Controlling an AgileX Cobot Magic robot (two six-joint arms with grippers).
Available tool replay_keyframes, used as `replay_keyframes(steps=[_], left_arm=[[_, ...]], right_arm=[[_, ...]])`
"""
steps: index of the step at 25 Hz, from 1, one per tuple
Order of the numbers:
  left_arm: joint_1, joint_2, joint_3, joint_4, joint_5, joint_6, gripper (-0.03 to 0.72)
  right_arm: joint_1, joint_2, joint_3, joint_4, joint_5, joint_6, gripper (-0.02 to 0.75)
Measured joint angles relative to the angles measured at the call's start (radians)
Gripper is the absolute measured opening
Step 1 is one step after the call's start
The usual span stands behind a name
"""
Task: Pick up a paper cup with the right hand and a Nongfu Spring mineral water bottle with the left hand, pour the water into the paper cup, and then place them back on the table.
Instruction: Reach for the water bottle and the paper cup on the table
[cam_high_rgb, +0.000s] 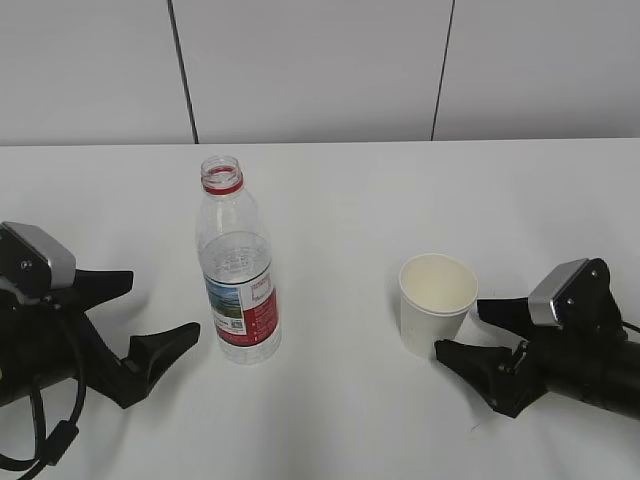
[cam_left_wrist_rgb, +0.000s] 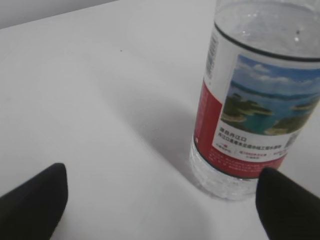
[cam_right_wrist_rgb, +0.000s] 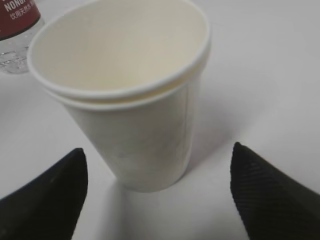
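Currently both arms sit low on the table (cam_high_rgb: 340, 420), one at each side, neither holding anything.

Left hand (cam_high_rgb: 160, 315): at the left edge in the exterior view, jaws spread wide and pointing right toward the bottle. Nearer finger tip lies just beside the bottle's base; no contact visible. Wrist view: two black fingertips (cam_left_wrist_rgb: 32, 200) in the bottom corners, bottle offset to the right, close to the right tip.

Nongfu Spring mineral water bottle (cam_high_rgb: 238, 275): upright, left of centre, uncapped, red neck ring showing. Red-and-white label with landscape picture faces the left wrist camera. Water (cam_high_rgb: 236, 258) fills it to roughly the upper body; bubbles cling at the surface line.

Right hand (cam_high_rgb: 470, 330): at the right edge, jaws wide apart, pointing left. Fingers bracket the lower right side of the cup, tips near its wall; whether they touch I cannot tell from the exterior view. Wrist view shows clear white gaps between each black fingertip (cam_right_wrist_rgb: 47, 195) and the cup.

Paper cup (cam_high_rgb: 437, 303): upright, right of centre, off-white, looks empty inside. Rolled rim appears doubled in the wrist view, possibly two cups nested. Well apart from the bottle.
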Motion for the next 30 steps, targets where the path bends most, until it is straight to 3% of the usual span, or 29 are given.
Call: replay_keyframes(steps=[19,25,30], left_arm=[[0.000,0.000,0.000,0.004,0.000,-0.019,0.676],[0.000,0.000,0.000,0.008,0.000,-0.025,0.665],[0.000,0.000,-0.004,0.031,0.000,-0.027,0.655]], right_arm=[[0.123,0.092,-0.150,0.036,0.000,0.000,0.653],[0.123,0.092,-0.151,0.020,0.000,0.000,0.540],[0.123,0.092,-0.153,0.020,-0.002,0.000,0.514]])
